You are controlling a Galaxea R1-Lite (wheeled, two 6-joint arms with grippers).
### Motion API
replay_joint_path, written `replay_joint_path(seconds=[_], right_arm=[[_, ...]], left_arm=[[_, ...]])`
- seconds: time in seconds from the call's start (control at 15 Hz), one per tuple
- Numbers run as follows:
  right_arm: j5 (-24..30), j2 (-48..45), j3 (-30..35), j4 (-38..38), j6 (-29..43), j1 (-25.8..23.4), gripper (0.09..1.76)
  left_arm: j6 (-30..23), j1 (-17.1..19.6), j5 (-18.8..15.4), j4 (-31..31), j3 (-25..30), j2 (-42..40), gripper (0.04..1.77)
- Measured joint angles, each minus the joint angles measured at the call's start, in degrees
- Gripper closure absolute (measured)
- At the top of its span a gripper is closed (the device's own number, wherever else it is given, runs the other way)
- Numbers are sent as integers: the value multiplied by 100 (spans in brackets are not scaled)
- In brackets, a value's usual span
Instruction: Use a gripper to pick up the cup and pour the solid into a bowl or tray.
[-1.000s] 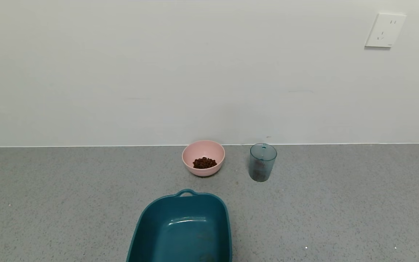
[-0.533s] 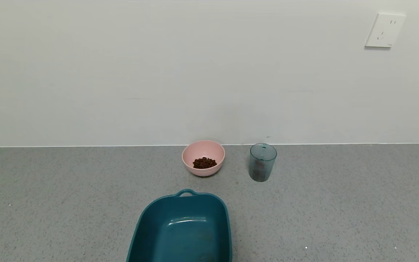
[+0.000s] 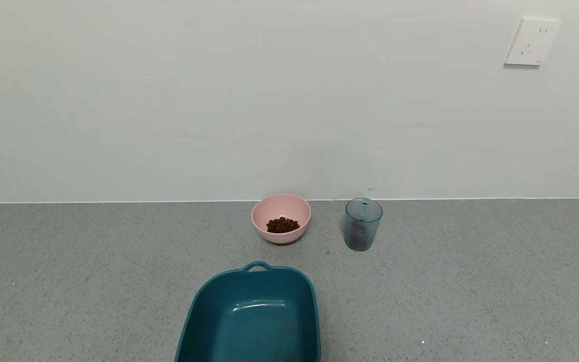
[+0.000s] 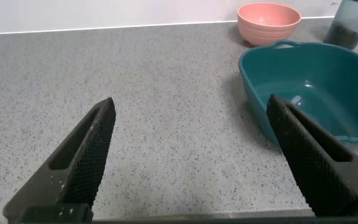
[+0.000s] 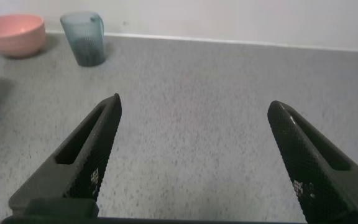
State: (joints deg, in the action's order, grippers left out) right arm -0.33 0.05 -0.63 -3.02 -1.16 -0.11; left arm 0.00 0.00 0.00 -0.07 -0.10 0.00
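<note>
The ribbed blue-grey cup [image 3: 363,223] stands upright near the wall, to the right of the pink bowl [image 3: 258,219]. Dark brown pellets [image 3: 282,224] lie in the bowl. The cup has something dark in its bottom. The cup [image 5: 84,38] and bowl [image 5: 12,33] also show far off in the right wrist view, and the bowl [image 4: 268,22] and the cup [image 4: 353,22] in the left wrist view. My left gripper [image 4: 191,118] is open and empty over bare counter beside the teal tray. My right gripper [image 5: 194,109] is open and empty over bare counter, well short of the cup. Neither gripper shows in the head view.
A dark teal tray [image 3: 252,314] with handles sits at the front centre of the grey counter [image 3: 470,281]; it also shows in the left wrist view [image 4: 309,87]. A white wall with a socket [image 3: 532,42] backs the counter.
</note>
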Motion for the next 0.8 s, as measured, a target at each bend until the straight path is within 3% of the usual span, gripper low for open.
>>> replay_joint_path(seconds=[0.8], right_arm=[[-11,-5,63,310,95,1,14]], left_arm=[[0,0,0,-2,0,0,6]])
